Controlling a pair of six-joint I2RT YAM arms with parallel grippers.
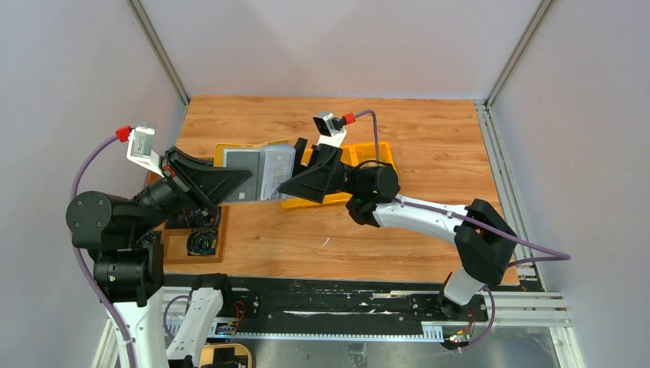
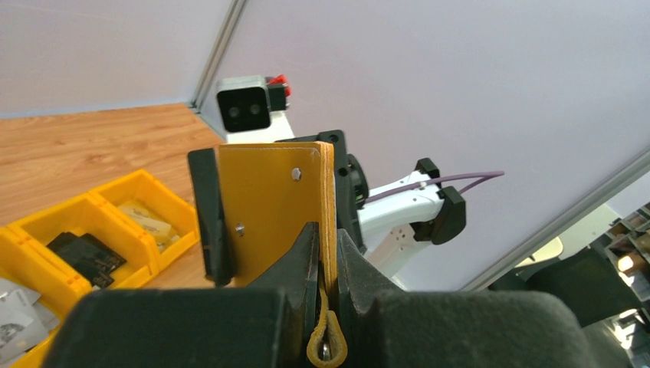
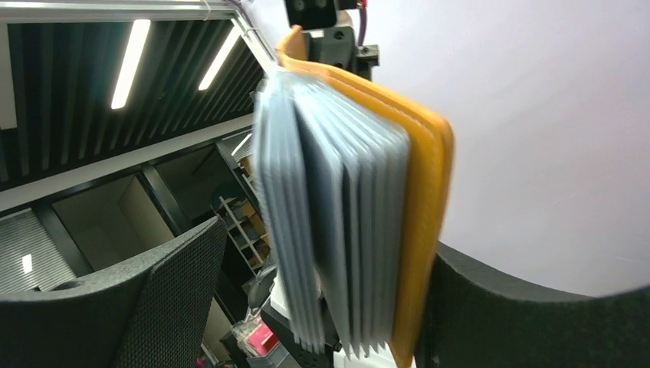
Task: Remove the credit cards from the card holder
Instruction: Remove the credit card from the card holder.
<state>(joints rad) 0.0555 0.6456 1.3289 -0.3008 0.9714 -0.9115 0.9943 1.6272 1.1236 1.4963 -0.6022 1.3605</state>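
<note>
wood table [image 1: 429,138] | card holder [image 1: 264,170] open aloft | left tool [image 2: 328,253] clamps it

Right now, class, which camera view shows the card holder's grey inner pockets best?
The right wrist view: the card holder fills the frame, its grey pockets fanned edge-on, slightly blurred. The top external view shows them small, from above. The left wrist view shows only its yellow outside, clamped in the left gripper.
</note>
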